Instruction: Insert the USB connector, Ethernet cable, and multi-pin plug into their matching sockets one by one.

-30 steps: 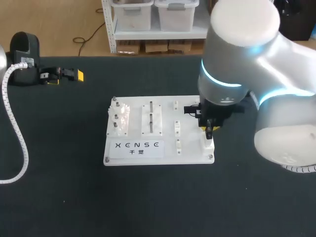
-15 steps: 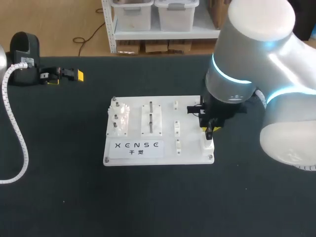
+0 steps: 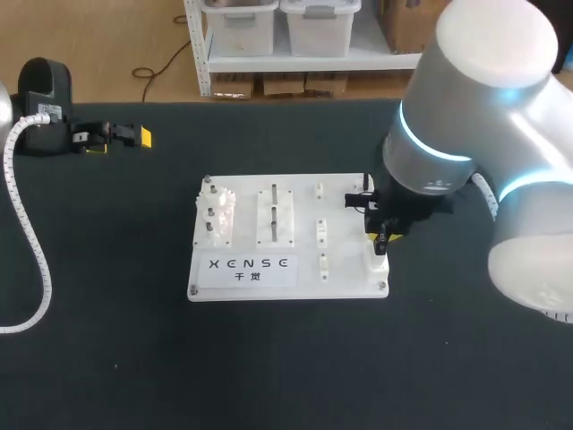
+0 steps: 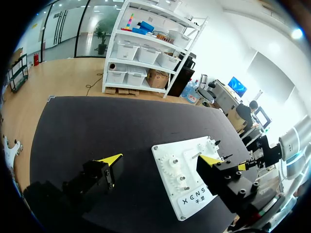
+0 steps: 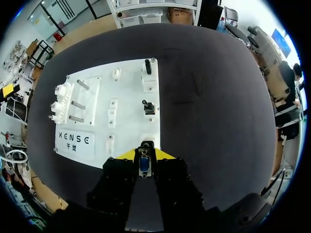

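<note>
The right fingers (image 5: 126, 155) are squeezing the multi-pin plug (image 5: 144, 166) right over its socket (image 5: 147, 144) at the corner of the white board (image 5: 130, 131), the left fingers (image 4: 109, 159) are open and empty, and a crooked push down could bend pins or jam it.

Head camera sits high behind the robot, looking down over the whole table (image 3: 107, 358). Left wrist camera looks on from well off, right wrist camera from close above. All 3 catch the white board (image 3: 345, 273).
</note>
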Available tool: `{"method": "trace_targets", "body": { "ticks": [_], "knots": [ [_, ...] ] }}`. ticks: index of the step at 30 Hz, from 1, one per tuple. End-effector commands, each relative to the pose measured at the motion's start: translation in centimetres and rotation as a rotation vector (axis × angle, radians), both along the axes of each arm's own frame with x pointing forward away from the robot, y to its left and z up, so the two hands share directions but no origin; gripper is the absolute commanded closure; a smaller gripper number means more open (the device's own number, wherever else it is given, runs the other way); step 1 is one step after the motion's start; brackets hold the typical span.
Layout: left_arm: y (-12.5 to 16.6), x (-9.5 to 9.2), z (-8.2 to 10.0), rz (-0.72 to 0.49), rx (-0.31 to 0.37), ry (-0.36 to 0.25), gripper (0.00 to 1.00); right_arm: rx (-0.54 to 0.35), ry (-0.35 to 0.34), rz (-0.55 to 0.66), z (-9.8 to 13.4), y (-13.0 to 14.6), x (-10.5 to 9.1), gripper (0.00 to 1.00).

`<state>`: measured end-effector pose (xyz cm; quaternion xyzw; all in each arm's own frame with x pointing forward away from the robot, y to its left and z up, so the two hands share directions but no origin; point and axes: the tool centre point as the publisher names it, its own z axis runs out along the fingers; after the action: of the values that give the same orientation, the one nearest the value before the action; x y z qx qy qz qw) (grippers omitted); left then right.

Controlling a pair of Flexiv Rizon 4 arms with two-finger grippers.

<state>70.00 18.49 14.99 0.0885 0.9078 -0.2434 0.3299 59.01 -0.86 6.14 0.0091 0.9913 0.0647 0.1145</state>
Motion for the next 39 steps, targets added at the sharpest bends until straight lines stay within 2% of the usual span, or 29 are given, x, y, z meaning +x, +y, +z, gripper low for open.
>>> {"method": "trace_targets", "body": {
  "ticks": [1, 10, 11, 12, 14, 15, 34, 37, 39],
  "knots": [
    [0.0, 0.0, 0.0, 0.0, 0.0, 0.0, 0.0, 0.014, -0.001, -0.006, -4.4, 0.4, -0.9, 1.0],
    [0.0, 0.0, 0.0, 0.0, 0.0, 0.0, 0.0, 0.026, 0.013, -0.018, -5.0, 0.4, -1.2, 1.0],
    [0.0, 0.0, 0.0, 0.0, 0.0, 0.0, 0.0, 0.025, 0.014, -0.019, -4.9, 0.3, -1.2, 0.85],
    [0.0, 0.0, 0.0, 0.0, 0.0, 0.0, 0.0, 0.021, 0.012, -0.021, -4.8, 0.1, -1.1, 0.77],
    [0.0, 0.0, 0.0, 0.0, 0.0, 0.0, 0.0, 0.013, 0.004, -0.023, -4.4, -0.1, -0.9, 0.47],
    [0.0, 0.0, 0.0, 0.0, 0.0, 0.0, 0.0, 0.01, 0.0, -0.026, -4.1, -0.2, -0.8, 0.0],
    [0.0, 0.0, 0.0, 0.0, 0.0, 0.0, 0.0, 0.019, -0.135, -0.014, 3.0, 1.1, 1.8, 0.0],
    [0.0, 0.0, 0.0, 0.0, 0.0, 0.0, 0.0, -0.021, -0.143, -0.024, 3.5, 1.4, 2.1, 0.0],
    [0.0, 0.0, 0.0, 0.0, 0.0, 0.0, 0.0, -0.058, -0.121, -0.029, 4.2, 1.6, 2.0, 0.0]
  ]
}}
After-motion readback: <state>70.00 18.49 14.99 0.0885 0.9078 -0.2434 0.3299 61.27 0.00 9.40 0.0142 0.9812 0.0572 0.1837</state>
